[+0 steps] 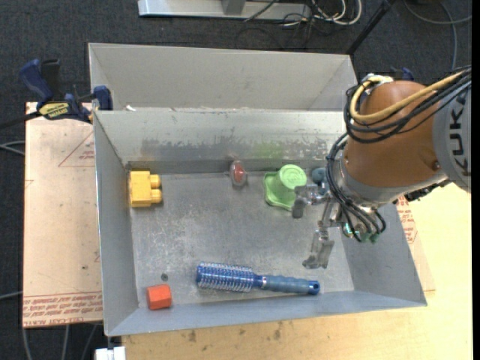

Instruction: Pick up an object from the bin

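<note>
Gripper [316,255] hangs low on the right side of the bin [112,223], at the end of the arm [456,137] that comes in from the right. From where I sit I cannot tell if it is spread apart or pressed together. Its tip is over bare grey floor, close to the right wall. The big round orange cover [390,141] on the arm sits above it, with black cables [358,122] looped over the top.

Two things lie closest to the gripper. One is a green toy [285,186] with a round top. It lies up and to the left of the gripper, near the back wall. The arm's metal parts are just beside its right edge, and I cannot tell if they touch. The other is a blue hairbrush [251,280]. It lies flat along the front wall, with its bristle end to the left and its handle end to the right. The handle end is just under the gripper's tip on my screen, near it but apart.

The rest are farther off. A small red thing [238,173] sits by the back wall, left of the green toy. A yellow block [144,188] lies on the left side. An orange cube [159,297] sits in the front left corner, well apart from the gripper.
</note>
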Robot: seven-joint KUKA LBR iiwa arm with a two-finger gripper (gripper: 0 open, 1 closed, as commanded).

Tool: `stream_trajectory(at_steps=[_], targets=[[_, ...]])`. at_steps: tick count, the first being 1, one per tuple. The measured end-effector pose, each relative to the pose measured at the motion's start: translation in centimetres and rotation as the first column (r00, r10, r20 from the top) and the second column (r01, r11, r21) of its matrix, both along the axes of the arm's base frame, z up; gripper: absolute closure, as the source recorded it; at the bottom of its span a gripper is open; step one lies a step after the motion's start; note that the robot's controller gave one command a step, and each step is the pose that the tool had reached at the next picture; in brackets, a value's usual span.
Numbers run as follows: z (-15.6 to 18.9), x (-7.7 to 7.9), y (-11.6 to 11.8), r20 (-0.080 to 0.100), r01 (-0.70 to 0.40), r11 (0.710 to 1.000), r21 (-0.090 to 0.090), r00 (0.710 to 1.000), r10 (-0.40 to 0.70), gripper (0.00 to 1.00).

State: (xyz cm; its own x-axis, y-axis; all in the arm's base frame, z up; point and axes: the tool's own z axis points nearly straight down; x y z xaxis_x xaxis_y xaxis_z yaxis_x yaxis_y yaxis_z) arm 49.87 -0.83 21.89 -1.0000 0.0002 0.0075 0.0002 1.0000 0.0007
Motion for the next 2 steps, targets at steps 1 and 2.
stream_trajectory(at_steps=[1, 2], targets=[[-15.21, -1.26, 2.01, 0.010, 0.074, 0.997, 0.001, 0.997, -0.074, 0.00], [-14.88, -1.23, 1.96, 0.009, 0.073, 0.997, 0.001, 0.997, -0.073, 1.00]])
